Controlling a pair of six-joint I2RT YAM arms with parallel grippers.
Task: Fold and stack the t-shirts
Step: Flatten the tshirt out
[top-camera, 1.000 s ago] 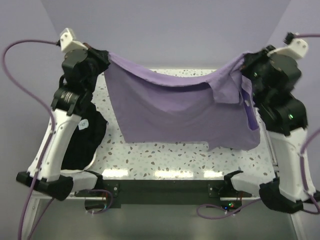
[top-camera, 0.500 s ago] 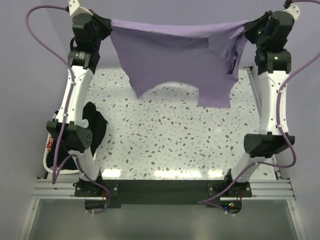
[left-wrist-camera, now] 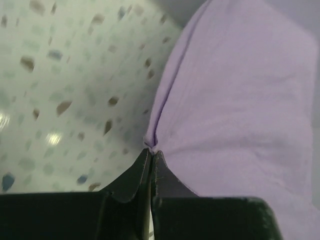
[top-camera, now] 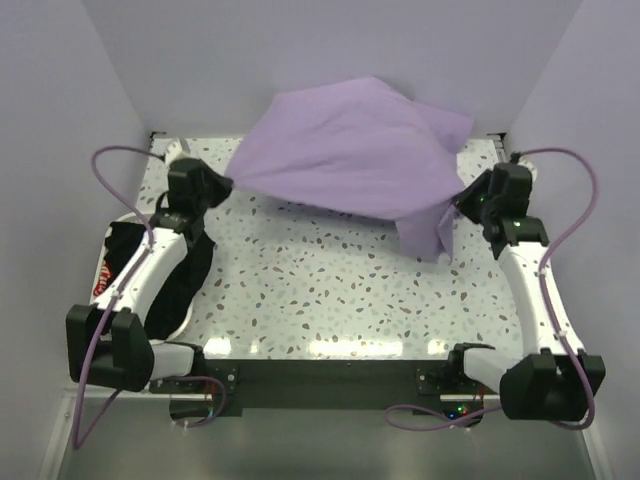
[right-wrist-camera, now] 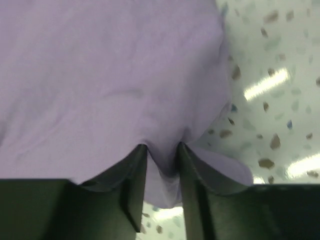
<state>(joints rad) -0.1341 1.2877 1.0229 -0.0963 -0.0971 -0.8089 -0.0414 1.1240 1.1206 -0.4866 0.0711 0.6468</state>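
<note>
Lavender shirt (top-camera: 350,150) up over the far half of the table (top-camera: 330,290), puffed out like a sail, broad face tilted upward, far edge high against the back wall. Strung between both arms: left corner low at the left gripper (top-camera: 224,184), right side dropping to the right gripper (top-camera: 463,204).

From the left wrist: fingers (left-wrist-camera: 131,176) pressed flat together, no gap, a pleat of purple hem nipped right at the tips. Clamped on the shirt, cloth fanning away to the right, speckled tabletop off to the left.

From the right wrist, a different story. Fingers (right-wrist-camera: 129,172) standing apart, a clear gap between them, a fold of purple filling that gap and drooping below the tips. Parted, not pinching hard; cloth lying between the pads rather than squeezed. Hard to say whether any hold on it at all.

Back on the top view: loose flap hanging down just left of the right gripper, a darker fold, lower end close over the table, touching or not impossible to tell. Soft shadow under the whole sheet.

Over on the near left: black shirts (top-camera: 183,288) heaped in a white tray (top-camera: 101,268), partly hidden beneath the left arm, well apart from the purple one. Both arms reaching low and forward, elbows near the front edge, cables looping out to either side.
</note>
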